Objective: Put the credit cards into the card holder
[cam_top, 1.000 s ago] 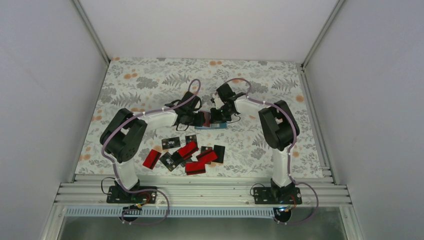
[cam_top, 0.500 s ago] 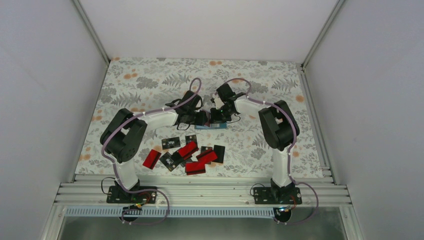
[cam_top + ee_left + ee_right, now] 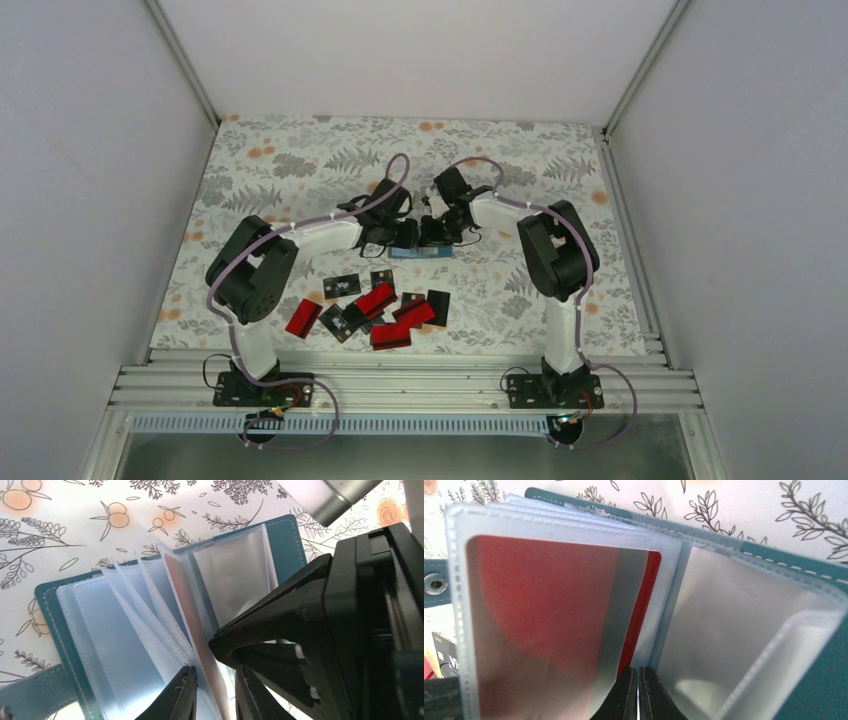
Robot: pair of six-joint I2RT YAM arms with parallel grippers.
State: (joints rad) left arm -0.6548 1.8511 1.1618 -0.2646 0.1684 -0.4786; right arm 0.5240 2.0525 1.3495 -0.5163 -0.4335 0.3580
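The teal card holder lies open on the floral mat between my two grippers. In the left wrist view its clear sleeves stand fanned up from the teal cover. One sleeve holds a red card. My left gripper is open, its jaws on either side of that sleeve's edge. My right gripper is shut, its tips pressed against the fold between the sleeves. Its black body fills the right of the left wrist view. Loose red and black credit cards lie in a pile nearer the arm bases.
A single red card and a black card lie at the left of the pile. A black card's corner shows in the right wrist view. Both grippers crowd the holder. White walls enclose the mat.
My left arm has shifted slightly right, toward the holder. The right arm, the holder and the loose cards have not visibly moved.
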